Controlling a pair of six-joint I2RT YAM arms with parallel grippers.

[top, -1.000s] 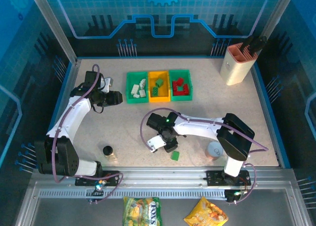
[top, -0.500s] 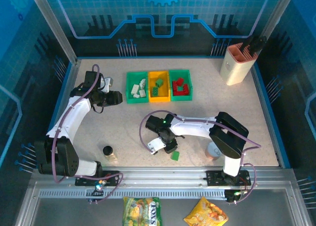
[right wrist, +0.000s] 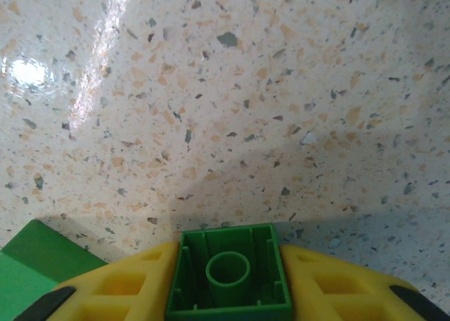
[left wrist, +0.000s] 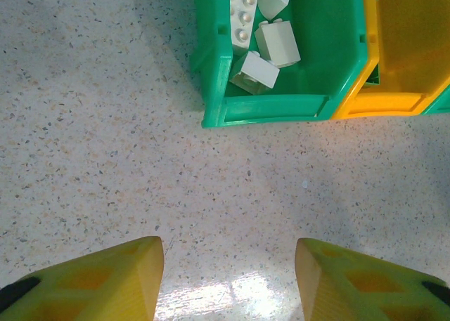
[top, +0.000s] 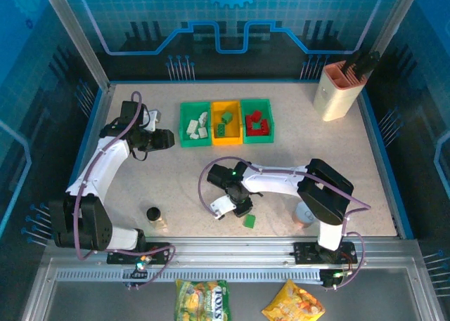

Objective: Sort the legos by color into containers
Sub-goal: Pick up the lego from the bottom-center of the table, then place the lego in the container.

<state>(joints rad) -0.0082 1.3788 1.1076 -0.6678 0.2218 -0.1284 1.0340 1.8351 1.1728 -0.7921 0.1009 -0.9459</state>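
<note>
Green lego [right wrist: 228, 272]: clamped between the yellow fingers [right wrist: 112, 293] of the right hand [top: 238, 207], both pressed against its sides, hollow underside facing the wrist camera. Held low over the speckled counter [top: 176, 187] near the front edge, well apart from the containers [top: 226, 142]. Can't tell whether resting on the surface or just off it

Second green lego [top: 249, 221]: loose on the counter, just beside the right hand on the near side. Visible too as a green corner at lower left of the right wrist view

Containers in a row at far centre of the counter, touching side by side:
- left green bin [left wrist: 267, 109]: cream legos [left wrist: 278, 43] inside
- yellow bin [top: 226, 103] in the middle: green legos [top: 225, 119] inside
- right green bin [top: 258, 140]: red legos [top: 257, 123] inside

Left hand [top: 165, 139]: fingers [left wrist: 105, 282] spread apart, nothing between them, over bare counter just left of the left green bin, not touching it

Elsewhere on the counter: black-capped jar [top: 155, 215] near the left arm's base, beige holder [top: 336, 93] in the far right corner, round tin [top: 304, 212] partly hidden under the right arm
</note>
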